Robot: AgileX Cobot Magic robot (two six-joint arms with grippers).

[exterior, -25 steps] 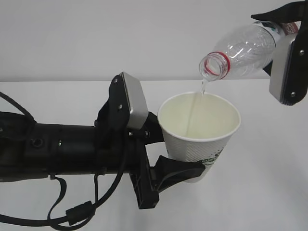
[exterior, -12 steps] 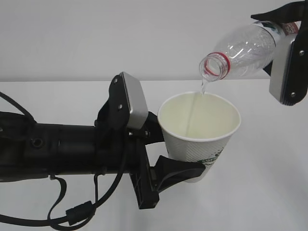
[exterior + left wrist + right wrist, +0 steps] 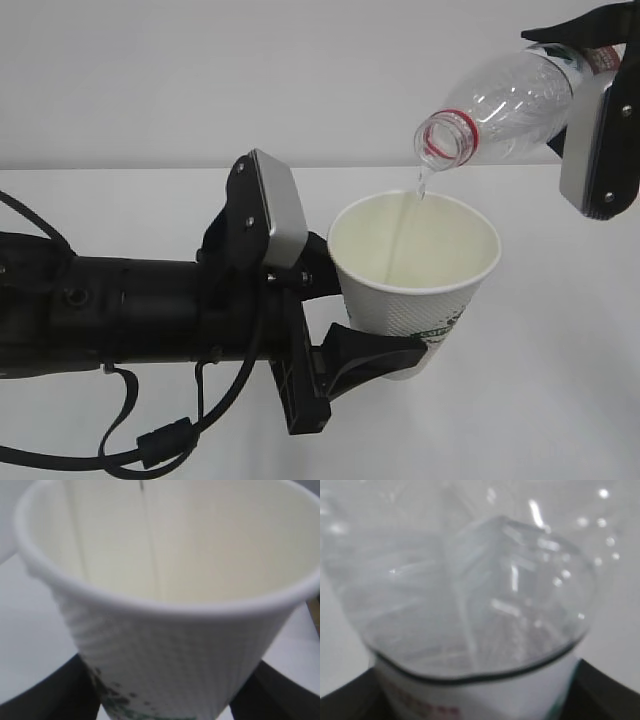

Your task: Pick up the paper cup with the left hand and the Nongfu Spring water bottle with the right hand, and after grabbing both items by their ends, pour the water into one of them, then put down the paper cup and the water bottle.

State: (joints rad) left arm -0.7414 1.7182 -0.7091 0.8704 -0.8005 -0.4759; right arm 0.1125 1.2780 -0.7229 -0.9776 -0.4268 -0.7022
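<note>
My left gripper [image 3: 375,330] is shut on the lower part of the white paper cup [image 3: 420,290], holding it upright in the air; its dark fingers [image 3: 45,695] flank the cup [image 3: 165,650] in the left wrist view. My right gripper [image 3: 590,120] is shut on the base end of the Nongfu Spring water bottle [image 3: 510,100], which tilts mouth-down toward the left above the cup. A thin stream of water [image 3: 420,185] falls from the red-ringed mouth into the cup. The bottle [image 3: 470,595] fills the right wrist view, with its label at the bottom.
The white table [image 3: 560,400] lies below both arms, with a plain white wall behind. The left arm's black body [image 3: 120,320] and its cables [image 3: 150,440] stretch across the lower left.
</note>
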